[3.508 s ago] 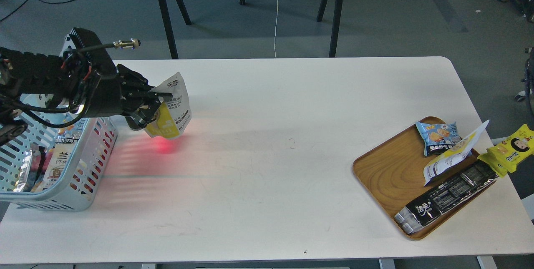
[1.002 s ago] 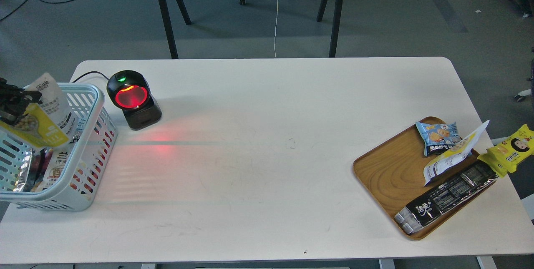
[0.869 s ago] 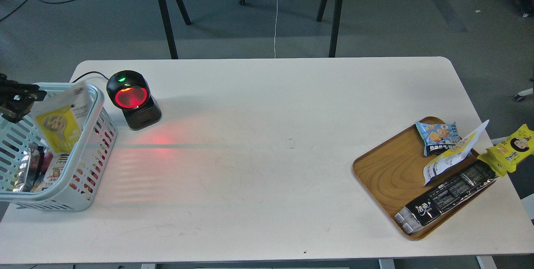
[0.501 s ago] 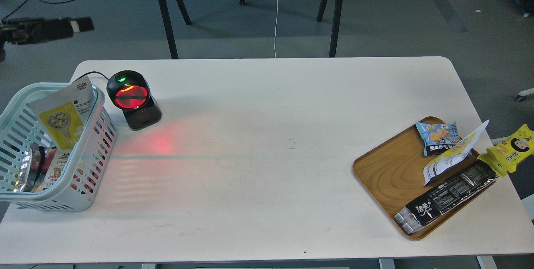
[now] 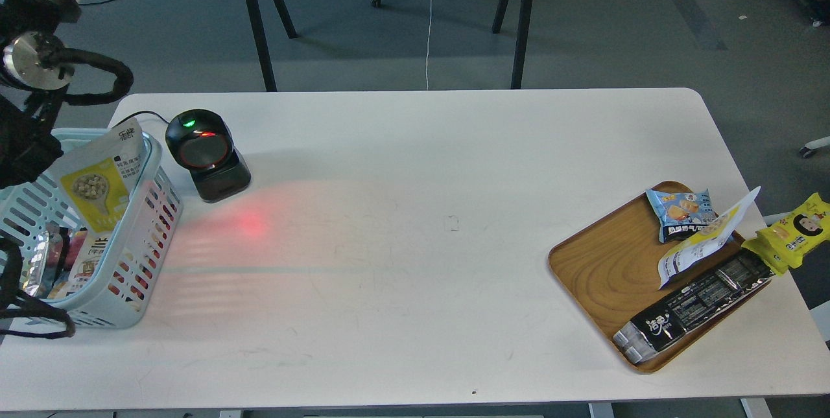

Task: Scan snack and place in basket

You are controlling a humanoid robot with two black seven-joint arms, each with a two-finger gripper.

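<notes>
The snack [image 5: 97, 181], a white pouch with a yellow panel picturing beige balls, stands tilted inside the basket [image 5: 146, 256] at the table's left end, leaning on the basket's right wall with its top above the rim. Nothing holds it. Thick links of my left arm [image 5: 35, 61] show along the left edge, above and beside the basket. The arm's far end is out of view, so the left gripper does not show. The right gripper does not show either.
A black barcode scanner [image 5: 207, 155] stands right of the basket, casting a red spot on the table. At the right, a rectangular wooden tray [image 5: 603, 262] holds a blue packet [image 5: 681, 210], a white-yellow pouch [image 5: 703, 240] and a long black packet [image 5: 694, 308]. A yellow packet [image 5: 791, 230] lies beside it.
My left gripper carried the pouch from the scanner to the basket, let it go and withdrew up and left out of view. The pouch now rests in the basket. The scanner's red window has dimmed.
</notes>
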